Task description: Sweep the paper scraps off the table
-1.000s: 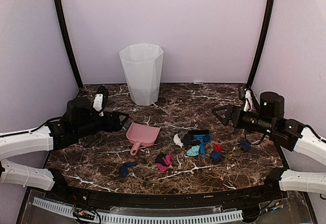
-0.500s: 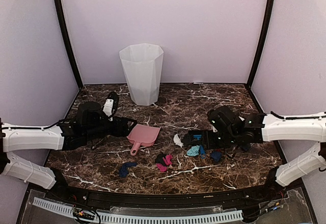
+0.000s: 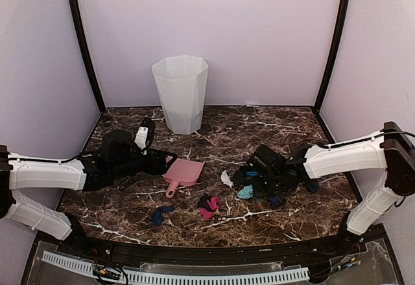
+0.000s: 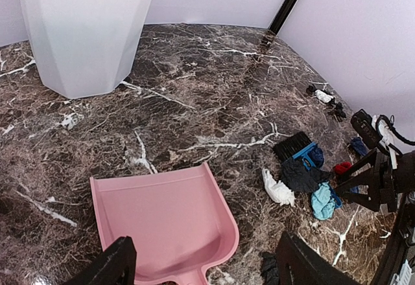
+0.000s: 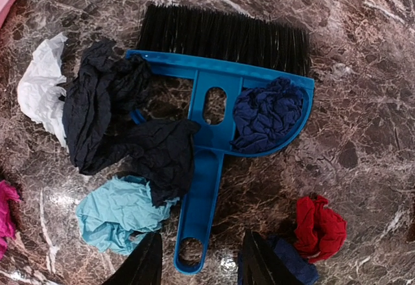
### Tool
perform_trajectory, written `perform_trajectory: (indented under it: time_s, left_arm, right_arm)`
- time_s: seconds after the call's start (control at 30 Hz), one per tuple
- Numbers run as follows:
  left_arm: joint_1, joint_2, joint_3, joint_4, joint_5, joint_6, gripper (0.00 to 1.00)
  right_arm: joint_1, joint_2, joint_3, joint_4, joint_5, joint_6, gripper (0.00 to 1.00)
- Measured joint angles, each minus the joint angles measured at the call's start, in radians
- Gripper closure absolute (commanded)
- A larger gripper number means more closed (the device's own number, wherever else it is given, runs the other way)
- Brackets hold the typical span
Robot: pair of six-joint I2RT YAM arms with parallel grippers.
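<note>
Blocking the brush (image 5: 211,136) overhead, the right pincer (image 5: 202,249) straddles it wrist-side.

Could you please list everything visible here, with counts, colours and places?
table: one, dark brown marble
waste bin: one, white, back of the table
dustpan: one, pink, left of centre
hand brush: one, blue with black bristles, right of centre
paper scraps: about ten, navy, red, magenta, teal, white, black, mostly around the brush
left gripper: one, black, open over the dustpan's handle end
right gripper: one, black, open, fingers either side of the brush handle
</note>
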Motion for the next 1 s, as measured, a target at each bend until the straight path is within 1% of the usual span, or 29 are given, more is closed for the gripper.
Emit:
perform_trajectory:
  time_s: [0.43,0.5,0.6,0.67,0.87,0.93,1.0]
  left_arm:
    - [0.0,0.002,-0.008,0.006,0.001,0.003,0.23]
    - [0.0,0.002,-0.008,0.006,0.001,0.003,0.23]
    - [0.0,0.002,-0.009,0.006,0.001,0.003,0.23]
    - [0.0,0.002,-0.01,0.007,0.0,0.003,0.23]
    - [0.0,0.003,-0.014,0.007,0.0,0.004,0.23]
    - [0.0,0.005,-0.014,0.007,0.0,0.004,0.23]
    - [0.0,0.006,-0.014,0.007,0.0,0.004,0.23]
  right_arm:
    - [0.018,0.066,-0.001,0.03,-0.017,0.023,0.6]
    - [0.022,0.079,-0.001,0.03,-0.016,0.028,0.66]
    - [0.027,0.095,-0.001,0.029,-0.01,0.038,0.68]
    - [0.028,0.095,-0.001,0.03,-0.007,0.043,0.72]
    - [0.031,0.095,-0.009,0.038,0.007,0.053,0.75]
    - [0.033,0.093,-0.013,0.042,0.013,0.057,0.8]
    - [0.033,0.09,-0.018,0.045,0.021,0.061,0.83]
